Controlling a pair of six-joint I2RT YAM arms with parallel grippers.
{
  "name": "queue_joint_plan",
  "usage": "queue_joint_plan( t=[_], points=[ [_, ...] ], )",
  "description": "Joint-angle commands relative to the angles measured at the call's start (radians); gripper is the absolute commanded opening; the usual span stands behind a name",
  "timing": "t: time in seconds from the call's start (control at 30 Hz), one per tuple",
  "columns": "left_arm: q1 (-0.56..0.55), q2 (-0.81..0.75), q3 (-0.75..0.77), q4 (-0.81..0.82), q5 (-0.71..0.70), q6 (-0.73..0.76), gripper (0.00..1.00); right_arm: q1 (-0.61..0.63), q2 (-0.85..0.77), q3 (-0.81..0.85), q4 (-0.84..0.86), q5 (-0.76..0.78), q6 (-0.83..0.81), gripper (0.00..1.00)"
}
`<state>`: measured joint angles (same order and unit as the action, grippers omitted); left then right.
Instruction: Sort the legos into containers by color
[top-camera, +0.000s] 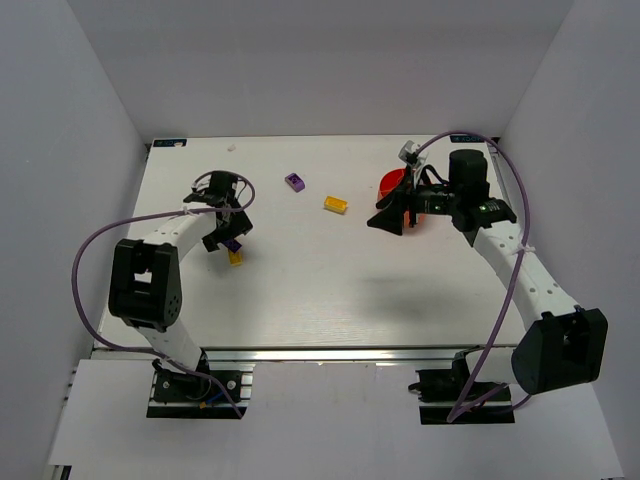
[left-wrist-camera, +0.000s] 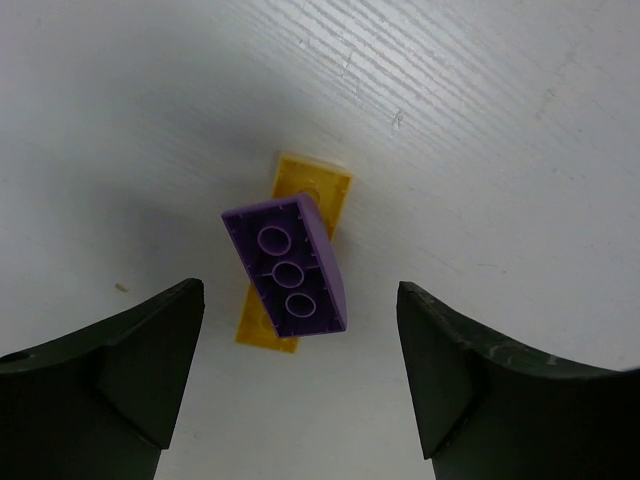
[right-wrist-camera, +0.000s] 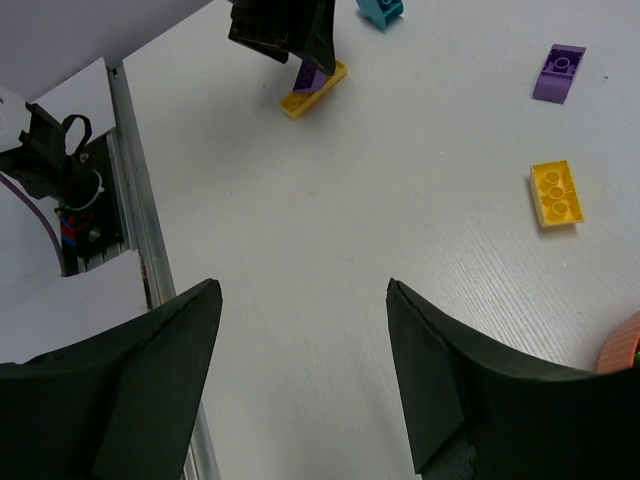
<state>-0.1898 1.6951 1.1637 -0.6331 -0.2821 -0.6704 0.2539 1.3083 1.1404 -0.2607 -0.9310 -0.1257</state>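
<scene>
Overall, grained white tabletop (top-camera: 330, 290); plain walls (top-camera: 320, 60); scattered legos (top-camera: 335, 204)

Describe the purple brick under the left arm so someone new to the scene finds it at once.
On the white table, go to the open left pincer near the left edge. Below it, a purple brick lies askew over a yellow brick, underside up, showing three round tubes. The other purple brick lies alone, farther back.

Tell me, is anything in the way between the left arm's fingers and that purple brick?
Nothing visible. The left fingers stand open on either side of the purple brick, with clear gaps. It lies underside up, partly over a yellow brick on the table.
</scene>
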Motion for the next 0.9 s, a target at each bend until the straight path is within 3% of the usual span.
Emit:
queue_joint_plan(
  t=[0.0, 0.13, 0.33, 0.57, 0.7, 0.87],
  points=[
    [0.004, -0.038, -0.002, -0.004, 0.021, -0.064, 0.87, -0.019, -0.007, -0.007, 0.026, -0.040, 0.014, 0.72],
    [0.004, -0.014, -0.016, 0.012, 0.029, -0.087, 0.84, -0.034, 0.000, -0.008, 0.029, -0.052, 0.018, 0.72],
    [0.013, 0.037, -0.016, 0.046, 0.044, -0.103, 0.68, -0.057, 0.000, -0.013, 0.035, -0.072, 0.028, 0.72],
    [0.032, 0.052, -0.016, 0.049, 0.047, -0.097, 0.62, -0.084, 0.006, -0.018, 0.044, -0.106, 0.044, 0.72],
    [0.032, 0.035, -0.016, 0.055, 0.047, -0.092, 0.50, -0.097, 0.006, -0.022, 0.051, -0.114, 0.051, 0.72],
    [0.032, -0.009, -0.019, 0.072, 0.067, -0.049, 0.26, -0.104, 0.011, -0.025, 0.054, -0.121, 0.052, 0.72]
  ],
)
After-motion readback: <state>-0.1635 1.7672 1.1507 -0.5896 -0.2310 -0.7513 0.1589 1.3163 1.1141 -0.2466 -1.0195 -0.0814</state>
